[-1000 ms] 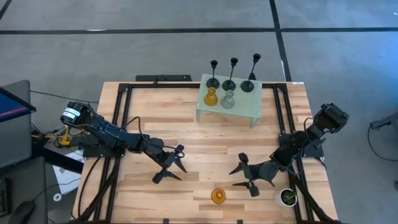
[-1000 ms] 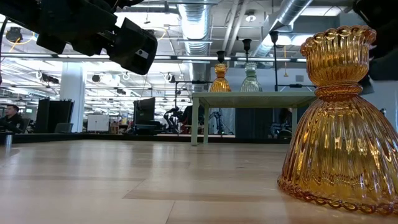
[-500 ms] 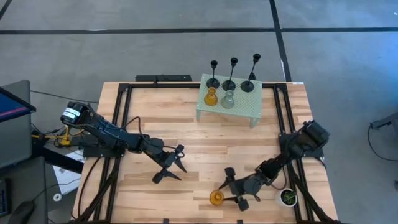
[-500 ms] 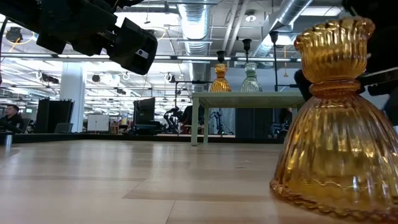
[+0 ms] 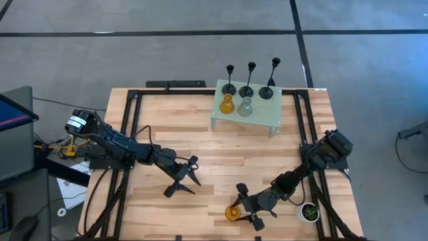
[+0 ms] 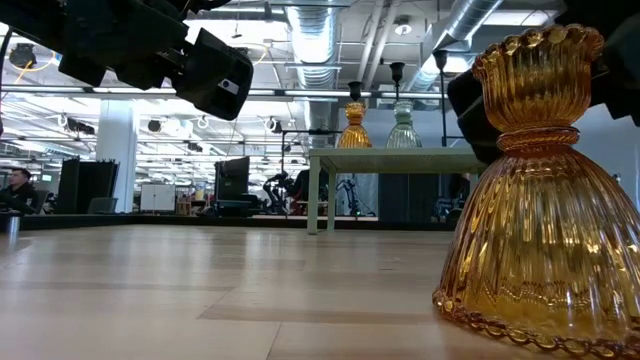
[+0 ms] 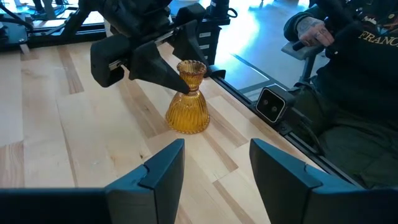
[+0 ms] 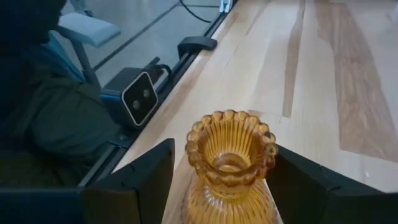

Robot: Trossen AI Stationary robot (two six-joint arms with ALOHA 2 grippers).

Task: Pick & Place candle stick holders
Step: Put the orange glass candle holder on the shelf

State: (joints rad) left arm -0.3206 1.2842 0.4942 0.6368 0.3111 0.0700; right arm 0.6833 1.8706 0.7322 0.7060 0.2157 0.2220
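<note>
A squat amber candle stick holder point(image 5: 233, 213) stands upright on its wide base near the table's front edge; it looms large in the low view point(image 6: 540, 200). My right gripper point(image 5: 244, 206) is open, with one finger on each side of the holder's cup point(image 8: 230, 146). My left gripper point(image 5: 184, 177) is open and empty above the table's left middle. On the pale green stand point(image 5: 261, 115) at the back stand three black thin-stemmed holders point(image 5: 247, 87), a second amber one point(image 5: 227, 104) and a grey-green one point(image 5: 245, 106). My right gripper comes at the amber holder level from the table's right, its fingers point(image 8: 146, 180) flanking the cup point(image 8: 196, 140) at the top. Narrow gaps seem to show on both sides. I cannot tell whether either finger touches it. The holder stands on the table.
A small white pot with a green plant point(image 5: 309, 212) stands at the front right corner, beside my right arm. A small camera point(image 8: 140, 93) sits at the table's front edge near the holder. A person point(image 7: 348, 74) sits just beyond that edge.
My right gripper has gone down and toward the table's near edge and left, and its open fingers have come to either side of the amber holder. The holder has been nudged a little to the left and still stands upright.
</note>
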